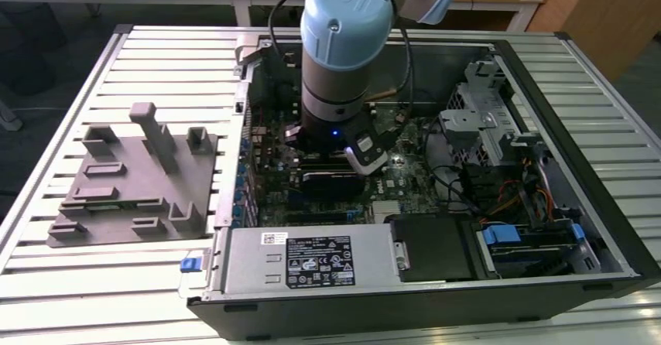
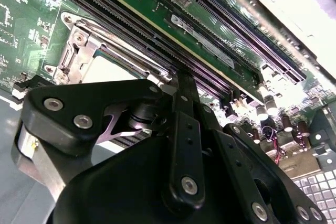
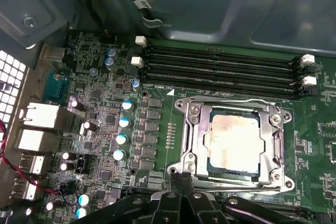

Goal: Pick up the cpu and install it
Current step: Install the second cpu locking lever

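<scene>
Exterior view: high, oblique, over case [image 1: 434,268]. Wrist views: close on motherboard [image 3: 105,124].

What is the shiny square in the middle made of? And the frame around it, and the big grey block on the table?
The cpu looks like metal with a dull silver top: it gleams palely, with smudges. The socket frame around it looks like bright polished steel, throwing sharp glints. The grey fixture block looks like matte plastic, with even colour and no shine, though painted metal cannot be ruled out.

Item: the cpu [image 3: 234,144], the small square chip you are installing.
Look: flat, pale silver-grey metal top, faintly smudged.
Pose: lying level, top up.
Place: seated inside the metal-framed socket [image 3: 231,182] on the motherboard.
</scene>
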